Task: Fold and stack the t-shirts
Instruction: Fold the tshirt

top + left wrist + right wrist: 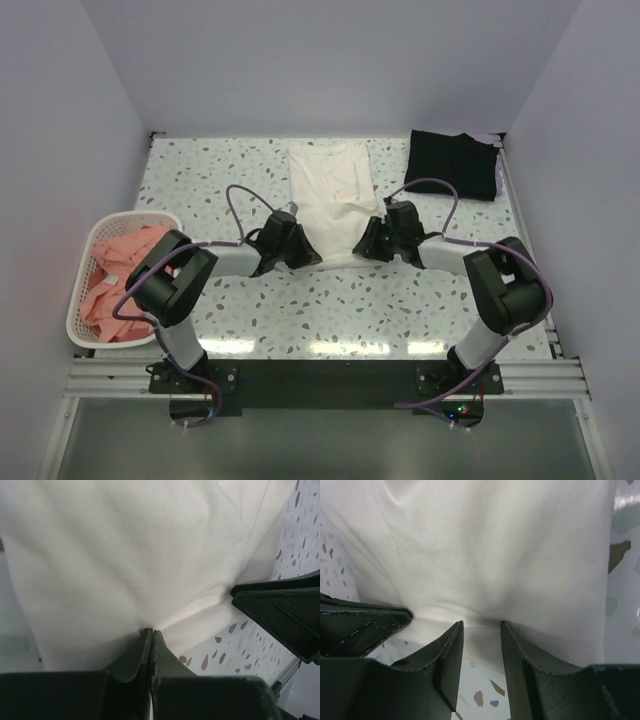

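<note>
The white t-shirt (pixel 328 190) lies flat on the bench (pixel 420 300). The left hand (pixel 151 631) pinches its near hem tight; the right hand (pixel 482 624) straddles it, half open. Close that fully, then lift both evenly.

White cloth t-shirt (pixel 330 195) lies mid-back on the speckled terrazzo surface (pixel 200 180). Folded black cloth t-shirt (pixel 452 163) sits in the far right corner, apart from it. White plastic lattice basket (pixel 88 290) stands at the left edge with salmon-pink cloth t-shirts (pixel 120 270) inside. Fingers of the left gripper (pixel 151 631) and right gripper (pixel 481 625) sit at the white shirt's near edge, both in from the corners.
</note>
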